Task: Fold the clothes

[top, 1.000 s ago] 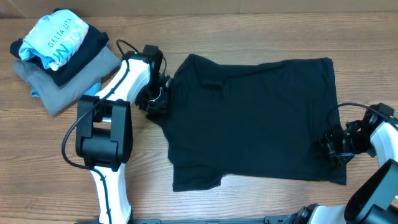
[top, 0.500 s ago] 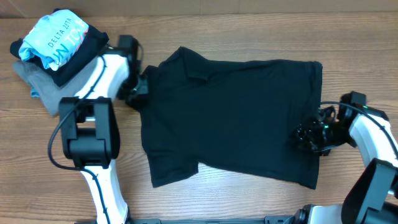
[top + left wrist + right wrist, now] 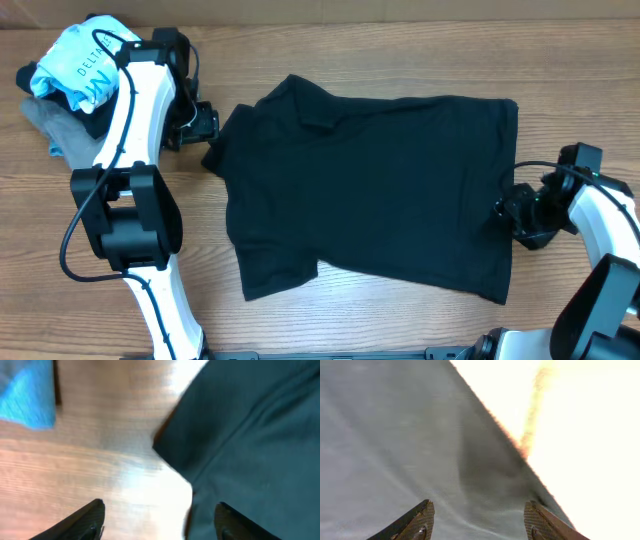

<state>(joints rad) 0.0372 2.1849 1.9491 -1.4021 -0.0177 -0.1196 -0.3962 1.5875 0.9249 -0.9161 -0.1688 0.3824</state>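
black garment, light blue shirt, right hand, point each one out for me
black garment [image 3: 380, 200], overhead view, middle of its spread-out body
light blue shirt [image 3: 72, 72], overhead view, its crumpled top surface
right hand [image 3: 479, 522], right wrist view, midway between its two fingertips

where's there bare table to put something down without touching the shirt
Bare table: the strip beyond the black shirt; the far right corner past the right gripper; the strip along the shirt's near hem; the near left corner beside the left arm. Crowded: far left, the left gripper between the clothes pile and the shirt.
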